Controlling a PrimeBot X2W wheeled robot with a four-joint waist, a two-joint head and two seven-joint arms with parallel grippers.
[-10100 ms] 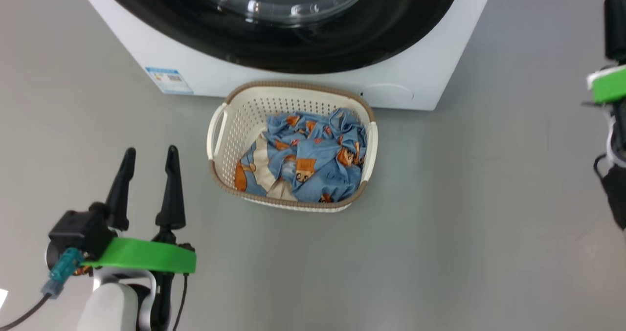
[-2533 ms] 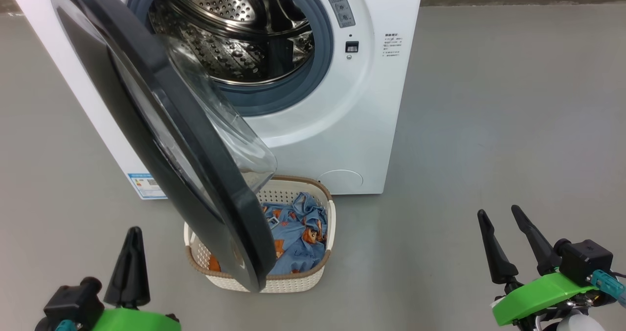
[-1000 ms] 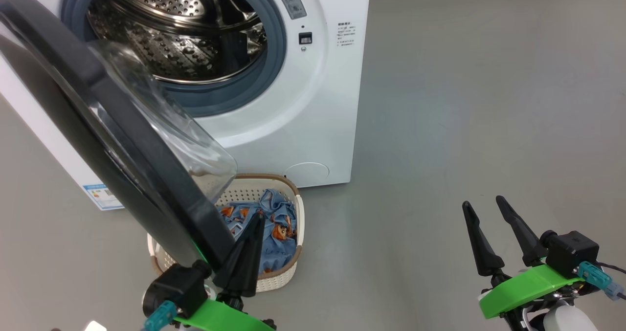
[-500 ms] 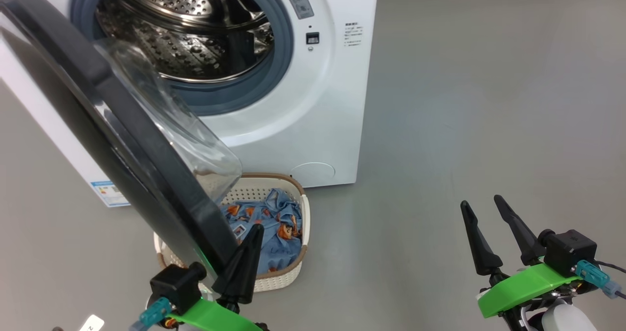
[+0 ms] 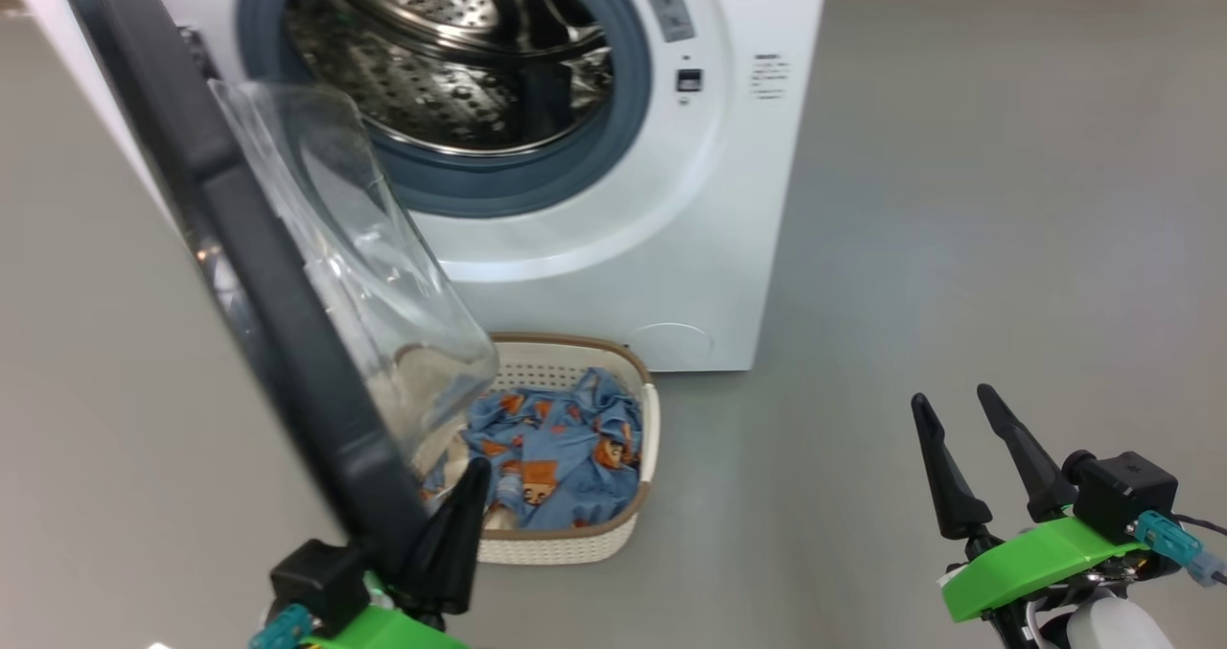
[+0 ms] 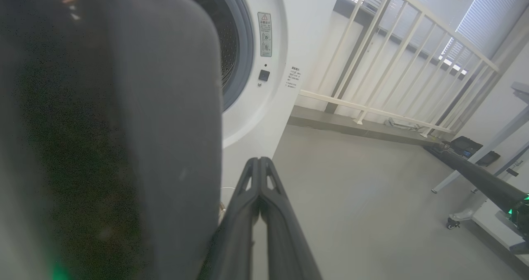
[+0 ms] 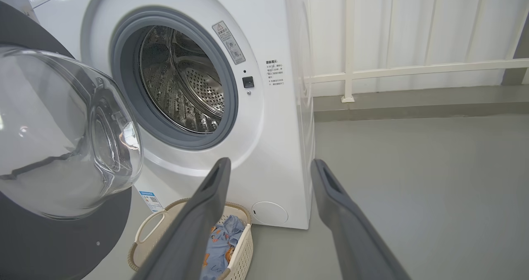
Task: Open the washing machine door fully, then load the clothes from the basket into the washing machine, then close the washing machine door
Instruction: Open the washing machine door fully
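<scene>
- Two end effectors are before us, and the left end effector (image 5: 473, 472) is the nearer one to the work. It is clenched shut, with nothing held in it.
- It stands just beside the lower free edge of the large round washing machine door with the wide glossy black rim (image 5: 288, 342). Whether it touches the rim, we cannot tell.
- In the left wrist view the black rim lies directly to the left of the closed fingers (image 6: 248, 214).
- We see the door almost edge-on. It runs from its hinge on the left side of the big white front-loading washing machine (image 5: 671, 275) out toward the robot, and its clear glass bowl bulges to the right.
- We judge the door not yet fully open, so the next push should go across it, to the robot's left.
- The right end effector (image 5: 953, 398) is released and empty, well apart on the right.
- The light blue clothes with orange-brown bears (image 5: 556, 448) lie in the small cream plastic basket with the brown rim (image 5: 575, 340), on the floor just before the machine.
</scene>
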